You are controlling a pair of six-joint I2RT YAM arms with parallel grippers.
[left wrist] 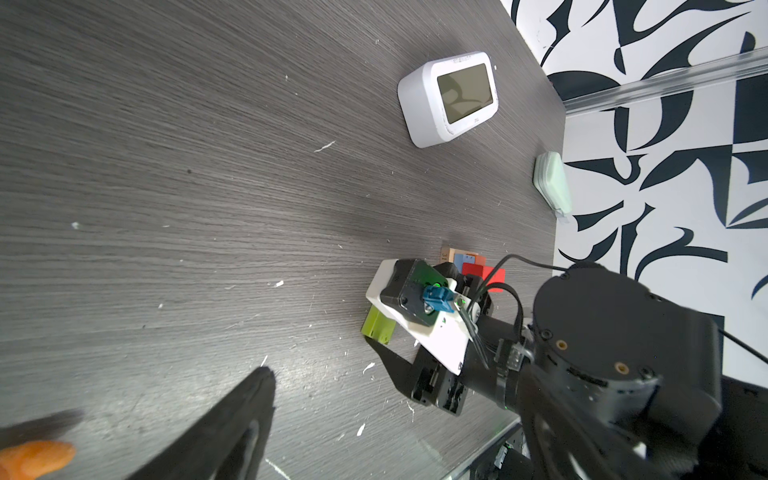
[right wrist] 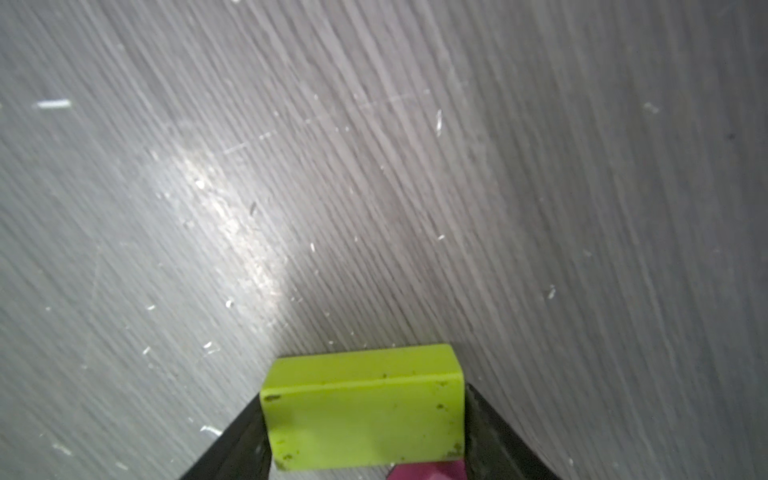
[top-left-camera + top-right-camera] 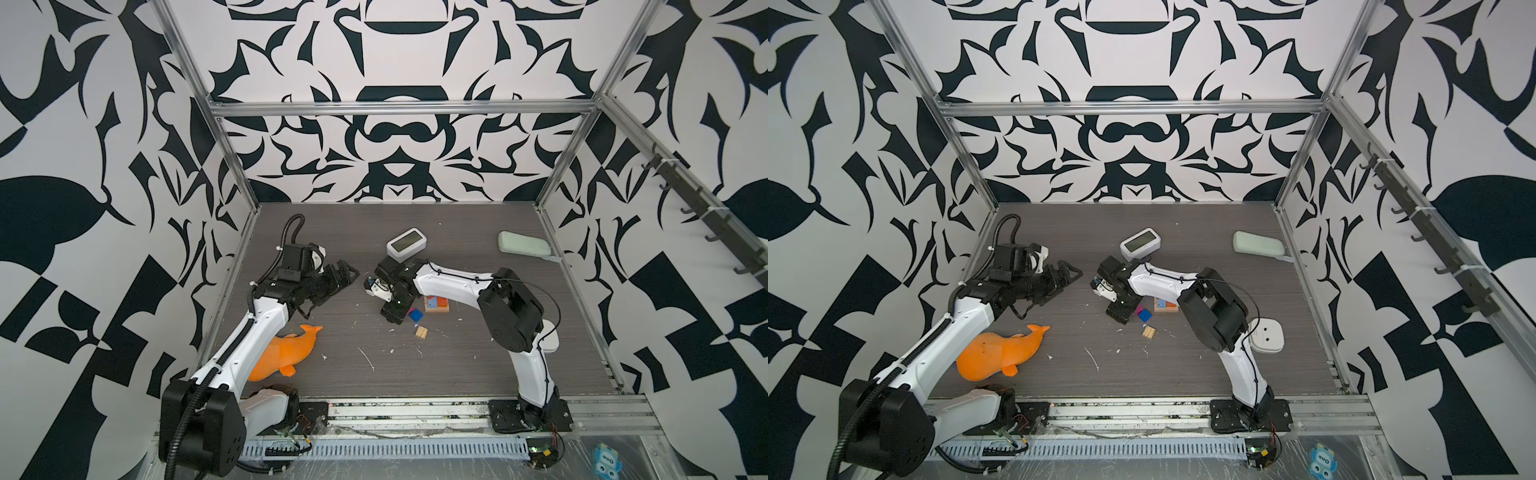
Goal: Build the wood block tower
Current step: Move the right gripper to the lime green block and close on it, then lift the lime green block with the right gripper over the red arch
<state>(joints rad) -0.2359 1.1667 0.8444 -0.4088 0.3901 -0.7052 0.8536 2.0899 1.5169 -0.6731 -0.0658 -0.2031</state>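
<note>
My right gripper (image 2: 365, 415) is part open around a lime green block (image 2: 365, 409), one finger at each end. A magenta block (image 2: 428, 471) lies just to the right of it. In the left wrist view the green block (image 1: 377, 326) sits low at the table under the right wrist camera. The tower (image 3: 436, 305) stands just right of that gripper, a tan base with light blue, red and orange blocks on top. A dark blue block (image 3: 415, 316) and a tan cube (image 3: 422, 332) lie in front of it. My left gripper (image 3: 345, 274) hangs open and empty, left of centre.
A white digital clock (image 3: 406, 245) stands behind the right gripper. A pale green case (image 3: 524, 243) lies at the back right. An orange dolphin toy (image 3: 286, 349) lies beside the left arm. A white rounded device (image 3: 1266, 336) sits behind the right arm's elbow.
</note>
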